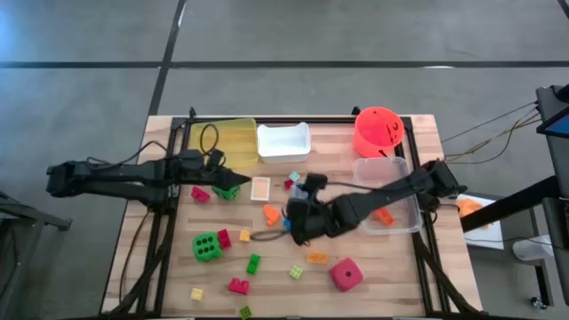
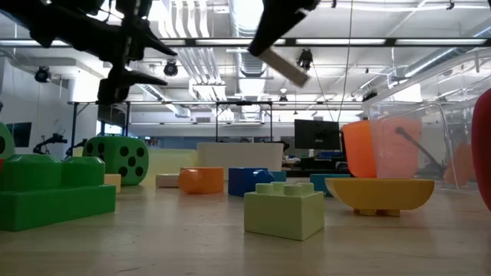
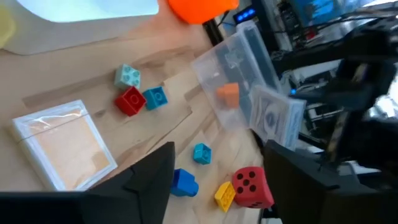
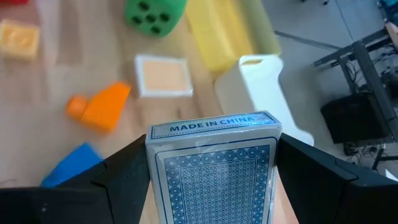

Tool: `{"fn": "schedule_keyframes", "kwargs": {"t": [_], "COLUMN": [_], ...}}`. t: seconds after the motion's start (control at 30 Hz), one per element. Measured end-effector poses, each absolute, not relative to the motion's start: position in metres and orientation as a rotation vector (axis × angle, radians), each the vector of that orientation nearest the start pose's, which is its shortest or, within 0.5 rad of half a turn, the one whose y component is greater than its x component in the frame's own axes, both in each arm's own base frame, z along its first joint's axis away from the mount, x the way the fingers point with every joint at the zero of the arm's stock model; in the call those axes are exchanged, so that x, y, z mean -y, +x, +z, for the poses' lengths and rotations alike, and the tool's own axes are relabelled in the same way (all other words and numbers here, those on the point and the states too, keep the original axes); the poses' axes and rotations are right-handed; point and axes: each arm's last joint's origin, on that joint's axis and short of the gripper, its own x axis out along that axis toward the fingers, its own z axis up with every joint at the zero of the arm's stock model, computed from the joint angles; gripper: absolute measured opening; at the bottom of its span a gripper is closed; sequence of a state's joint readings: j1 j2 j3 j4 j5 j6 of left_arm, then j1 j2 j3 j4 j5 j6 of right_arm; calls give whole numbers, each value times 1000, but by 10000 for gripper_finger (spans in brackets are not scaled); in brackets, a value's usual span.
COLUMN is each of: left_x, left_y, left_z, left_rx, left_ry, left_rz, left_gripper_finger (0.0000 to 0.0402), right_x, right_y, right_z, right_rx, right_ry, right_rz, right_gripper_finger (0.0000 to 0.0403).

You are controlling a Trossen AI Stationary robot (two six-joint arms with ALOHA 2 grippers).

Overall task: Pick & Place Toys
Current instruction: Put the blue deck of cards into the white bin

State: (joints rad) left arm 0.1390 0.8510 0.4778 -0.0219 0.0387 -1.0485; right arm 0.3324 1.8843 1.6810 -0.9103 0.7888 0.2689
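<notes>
The right tool (image 4: 214, 180) is gripping a card deck (image 4: 214, 165) above the surface (image 1: 391, 267). The left tool (image 3: 217, 180) is hanging open. A loosening grip could be dropping the deck among the bricks.

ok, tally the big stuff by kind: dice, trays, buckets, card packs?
Dice: 3, green, green, pink-red
Trays: 3, yellow, white, clear
Bucket: 1
Card packs: 2, on table, in right gripper
Total: 9
</notes>
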Motion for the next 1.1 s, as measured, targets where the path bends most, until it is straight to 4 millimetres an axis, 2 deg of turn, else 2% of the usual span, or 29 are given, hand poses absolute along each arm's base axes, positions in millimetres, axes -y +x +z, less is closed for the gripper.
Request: {"fn": "schedule_keyframes", "kwargs": {"t": [0.17, 0.3, 0.6, 0.9, 1.1], "left_x": [-27, -29, -33, -30, -28], "left_y": [202, 216, 242, 252, 253], "left_z": [234, 244, 256, 256, 259], "left_rx": [-348, -351, -289, -255, -249], "left_ry": [-1045, -996, -933, -929, -910], "left_rz": [305, 293, 257, 227, 223], "left_gripper_finger": [244, 244, 244, 244, 244], "right_x": [-83, -71, -70, -61, -56], "right_y": [391, 397, 406, 411, 419], "right_z": [288, 291, 297, 297, 289], "right_rx": [-843, -818, -741, -717, -723], "right_ry": [-346, -334, -354, -338, -354], "right_rz": [-559, -580, -555, -570, -573], "right_gripper_finger": [291, 291, 291, 291, 291]}}
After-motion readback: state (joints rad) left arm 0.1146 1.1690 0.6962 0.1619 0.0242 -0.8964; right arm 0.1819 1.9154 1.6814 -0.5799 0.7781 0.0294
